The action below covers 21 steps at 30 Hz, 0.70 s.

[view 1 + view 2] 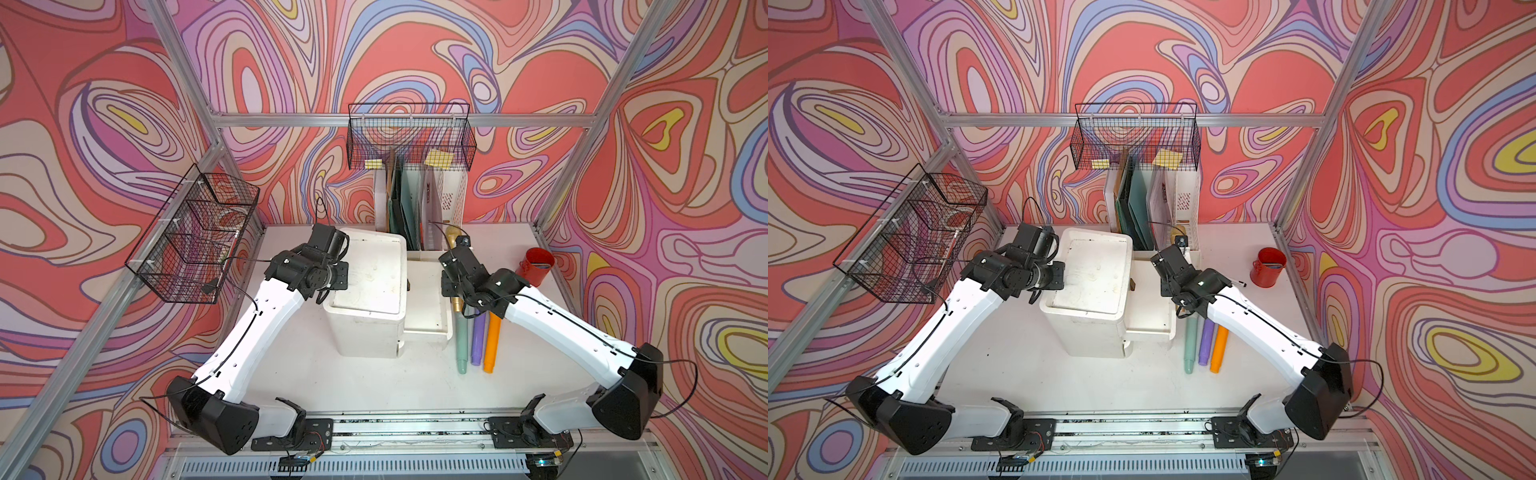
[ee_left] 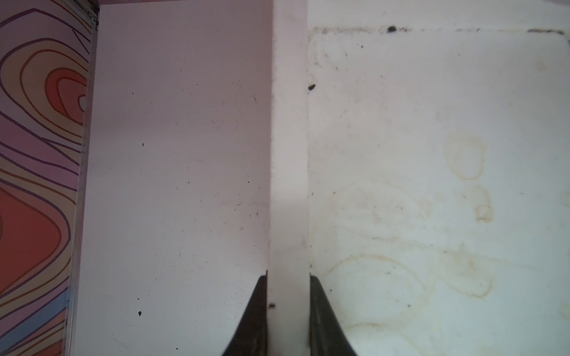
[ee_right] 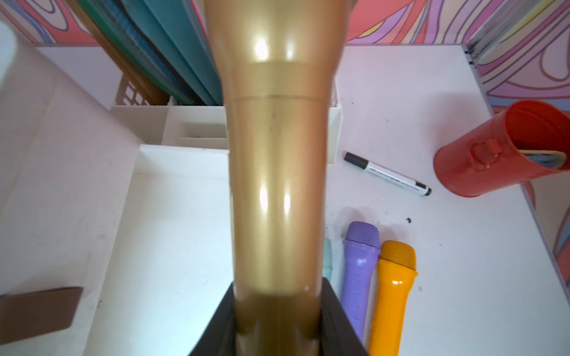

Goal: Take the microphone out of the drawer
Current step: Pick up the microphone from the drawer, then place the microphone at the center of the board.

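With right jaws clamped on the gold microphone [image 3: 277, 185] over the open drawer [image 3: 172, 234] edge and left jaws pinching the cabinet rim [image 2: 288, 154], I'd carry it level to bare table [image 3: 447, 262], clear of the 3 microphones [image 3: 391, 277].

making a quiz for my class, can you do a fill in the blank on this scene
The right end effector is shut on a ___ microphone.
The left end effector clamps the rim of the ___ drawer unit.
Between the green microphone and the orange microphone lies a ___ one.
Missing: gold; white; purple.
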Tool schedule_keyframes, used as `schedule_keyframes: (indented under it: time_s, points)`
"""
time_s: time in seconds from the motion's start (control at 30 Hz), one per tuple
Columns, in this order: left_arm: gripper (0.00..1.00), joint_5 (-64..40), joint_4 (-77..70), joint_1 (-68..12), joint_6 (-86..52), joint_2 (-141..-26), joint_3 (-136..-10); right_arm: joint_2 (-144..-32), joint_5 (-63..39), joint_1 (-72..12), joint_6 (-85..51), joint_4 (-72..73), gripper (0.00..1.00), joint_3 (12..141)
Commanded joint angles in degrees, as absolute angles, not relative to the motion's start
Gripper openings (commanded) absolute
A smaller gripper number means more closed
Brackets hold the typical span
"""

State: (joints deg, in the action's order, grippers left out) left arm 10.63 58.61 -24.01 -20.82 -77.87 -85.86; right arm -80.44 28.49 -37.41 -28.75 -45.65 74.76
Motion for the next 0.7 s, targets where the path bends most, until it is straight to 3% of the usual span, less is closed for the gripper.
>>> schedule_keyframes:
  time_s: [0.0,0.67]
  points:
    - [0.0,11.29,58.18,-24.35,-19.22,-77.88,-86.57,-77.72,29.82,-33.27,-26.46,-47.64,0.02,71.04]
    - [0.0,11.6,58.54,-24.35,-18.95,-77.62,-86.35,-71.4,15.96,-12.92,-30.07,-42.87,0.02,50.19]
